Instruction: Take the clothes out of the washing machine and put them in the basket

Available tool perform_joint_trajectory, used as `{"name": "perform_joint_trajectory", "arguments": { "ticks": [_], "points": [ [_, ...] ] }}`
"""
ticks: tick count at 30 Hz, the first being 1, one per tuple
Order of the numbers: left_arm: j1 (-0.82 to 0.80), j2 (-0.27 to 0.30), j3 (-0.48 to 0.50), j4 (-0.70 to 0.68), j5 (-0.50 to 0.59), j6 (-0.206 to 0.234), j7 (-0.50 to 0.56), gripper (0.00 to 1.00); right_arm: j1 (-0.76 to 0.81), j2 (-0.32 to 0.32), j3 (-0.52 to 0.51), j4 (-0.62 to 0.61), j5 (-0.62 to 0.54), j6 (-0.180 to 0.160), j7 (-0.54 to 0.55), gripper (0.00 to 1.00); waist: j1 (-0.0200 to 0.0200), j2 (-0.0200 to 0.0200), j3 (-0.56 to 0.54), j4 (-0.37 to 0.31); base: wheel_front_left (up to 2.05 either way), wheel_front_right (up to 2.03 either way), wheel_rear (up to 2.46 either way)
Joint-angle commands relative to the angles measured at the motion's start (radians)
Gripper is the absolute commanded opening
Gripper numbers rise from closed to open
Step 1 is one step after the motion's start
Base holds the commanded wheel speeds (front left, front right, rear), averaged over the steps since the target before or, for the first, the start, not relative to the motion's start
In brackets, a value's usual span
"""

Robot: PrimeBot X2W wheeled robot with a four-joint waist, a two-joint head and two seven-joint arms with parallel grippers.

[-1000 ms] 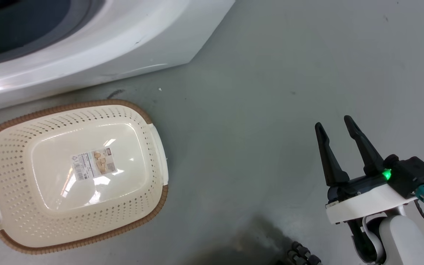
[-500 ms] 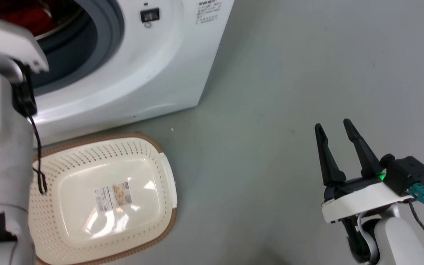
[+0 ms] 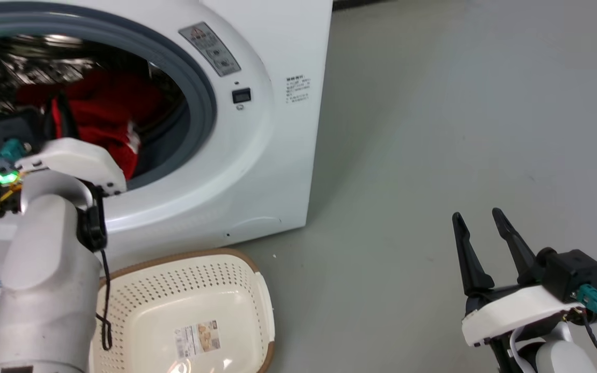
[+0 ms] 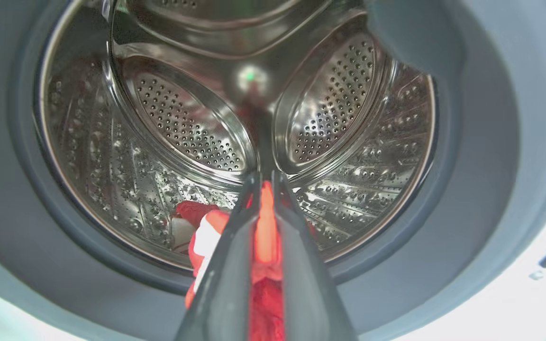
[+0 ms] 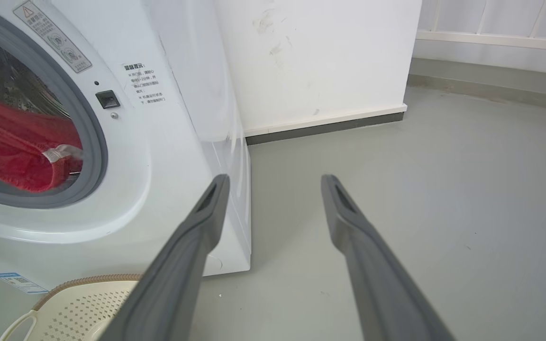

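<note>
Standing beside the washing machine (image 3: 257, 171), I see the left gripper (image 4: 264, 177) reached in through the round opening. Its two long dark fingers are drawn almost together on a fold of the red clothes (image 3: 104, 116), and bright cloth fills the thin slot between them. The clothes lie heaped low in the perforated steel drum (image 4: 183, 118), near its front lip, with white trim and a pale collar piece (image 5: 62, 152) showing toward the right. I judge them soft, limp and light, so a pinch on a bunched fold should lift them. A loose end may trail and drag on the grey rubber seal (image 3: 202, 98), which looks grippy. A thick gather seems a safer hold than a single thin edge.

Near, in front of the machine and below the opening, the cream plastic basket (image 3: 189, 255) sits on the floor. It is stiff and smooth, holed along its walls, with a brown woven-look rim and a paper label (image 3: 197, 336) on its bare bottom; no clothes are in it yet. Right of the machine's glossy white front lies smooth grey floor (image 3: 433, 129). Far right and near, the right gripper (image 3: 475, 213) hangs above it, fingers spread apart, holding nothing.
</note>
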Motion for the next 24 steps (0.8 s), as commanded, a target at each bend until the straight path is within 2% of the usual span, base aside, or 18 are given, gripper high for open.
{"name": "perform_joint_trajectory", "arguments": {
  "ticks": [1, 7, 12, 20, 24],
  "points": [
    [0.017, -0.004, -0.003, -0.012, -0.003, -0.004, -0.007, 0.00, 0.014, 0.004, -0.003, -0.007, 0.002, -0.001, 0.001, 1.00, 0.0003, -0.0001, -0.035, 0.022, 0.00, 0.00, 0.00],
    [0.122, -0.035, -0.007, -0.126, -0.017, -0.013, -0.007, 0.00, 0.060, 0.004, -0.020, -0.039, 0.009, -0.001, 0.027, 1.00, 0.0003, -0.0001, -0.095, 0.059, 0.00, 0.00, 0.00],
    [0.246, -0.068, -0.024, -0.261, -0.022, 0.000, 0.007, 0.00, 0.102, 0.004, -0.038, -0.063, 0.000, -0.001, 0.046, 1.00, 0.0003, -0.0001, -0.132, 0.098, 0.00, 0.00, 0.00],
    [0.523, -0.120, -0.073, -0.585, 0.000, 0.073, 0.072, 0.00, 0.138, 0.004, -0.040, -0.100, -0.003, -0.001, 0.078, 1.00, 0.0003, -0.0001, -0.156, 0.145, 0.00, 0.00, 0.00],
    [0.635, -0.141, -0.093, -0.684, -0.001, 0.101, 0.106, 0.00, 0.135, 0.003, -0.037, -0.116, -0.004, -0.001, 0.085, 1.00, 0.0003, -0.0001, -0.134, 0.157, 0.00, 0.00, 0.00]
  ]
}}
